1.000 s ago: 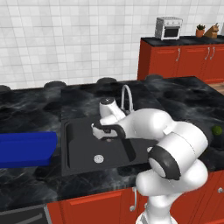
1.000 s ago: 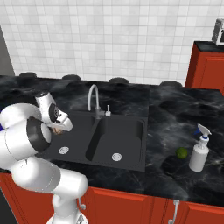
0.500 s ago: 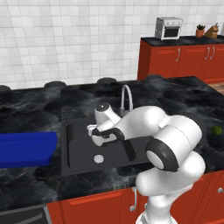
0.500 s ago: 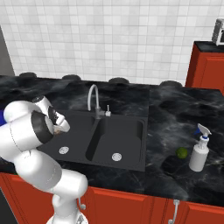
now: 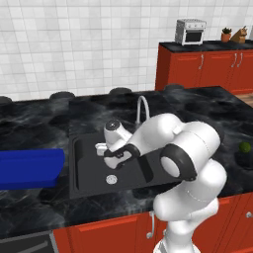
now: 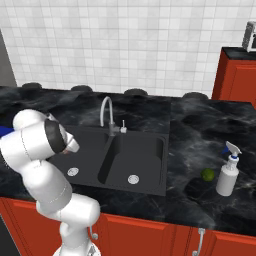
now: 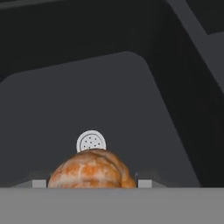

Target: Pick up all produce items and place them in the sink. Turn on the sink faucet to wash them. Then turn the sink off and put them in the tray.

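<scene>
My gripper (image 5: 106, 151) hangs over the left basin of the black sink (image 5: 79, 170) and is shut on the tan-brown lumpy produce item (image 7: 89, 168). In the hand view the item sits between the fingertips (image 7: 144, 183), above the round silver drain (image 7: 91, 142). The dark green ball (image 6: 207, 174) lies on the counter right of the sink, also seen at the far right of the left base view (image 5: 244, 147). The silver gooseneck faucet (image 5: 143, 106) stands behind the sink's divider. The blue tray (image 5: 29, 168) rests on the counter left of the sink.
A white spray bottle (image 6: 227, 175) stands beside the green ball. The right basin (image 6: 142, 155) holds nothing but its drain. Black stools line the counter's back edge, and red cabinets with a toaster oven (image 5: 190, 30) stand far right.
The arm has stayed over the left basin, carrying the tan-brown item. The jaws have kept the same width.
</scene>
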